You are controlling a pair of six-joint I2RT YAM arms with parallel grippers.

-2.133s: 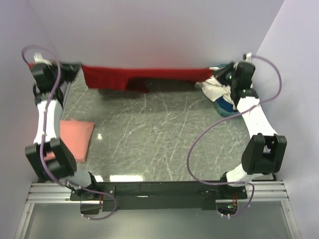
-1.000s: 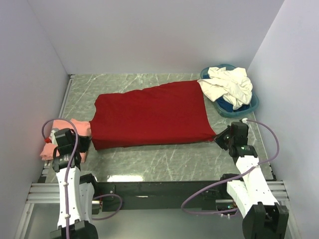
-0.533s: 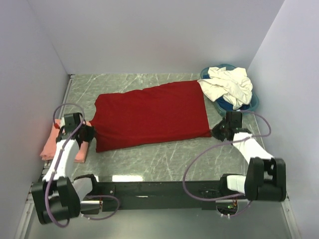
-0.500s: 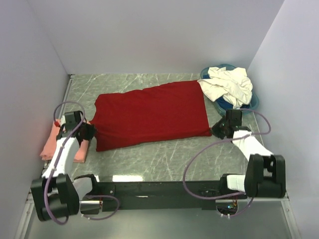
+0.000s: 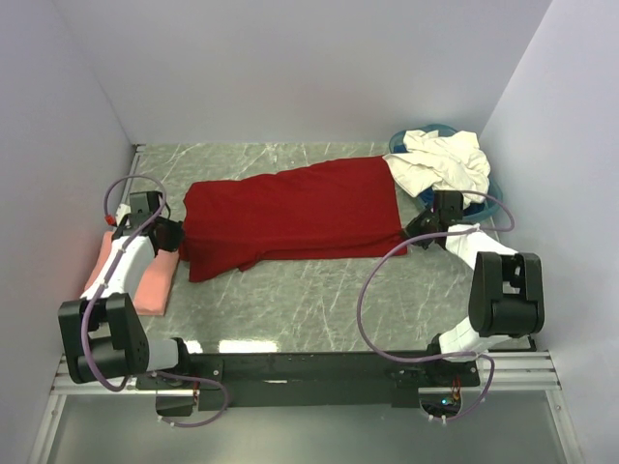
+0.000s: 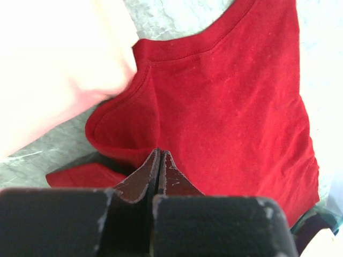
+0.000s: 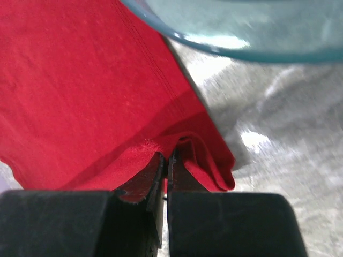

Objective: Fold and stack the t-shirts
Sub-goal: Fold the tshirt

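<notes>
A deep red t-shirt [image 5: 290,215] lies stretched across the middle of the table, its near edge lifted and doubled over. My left gripper [image 5: 174,237] is shut on the shirt's left end; the wrist view shows the closed tips [image 6: 159,153] pinching red cloth [image 6: 225,96] below the collar. My right gripper [image 5: 413,232] is shut on the right end, where the jaws [image 7: 166,156] clamp a fold of the hem [image 7: 80,80]. A folded salmon-pink t-shirt [image 5: 140,282] lies at the left, under the left arm. Cream-white t-shirts [image 5: 445,162] are piled in the basin.
The round blue basin [image 5: 491,193] stands at the far right corner, and its rim [image 7: 241,32] is just beyond the right gripper. White walls close in the left, back and right sides. Bare marble table [image 5: 319,300] shows between the red shirt and the arm bases.
Both grippers have moved away from the near edge towards the back, carrying the red shirt's near edge with them. The shirt now looks narrower front to back.
</notes>
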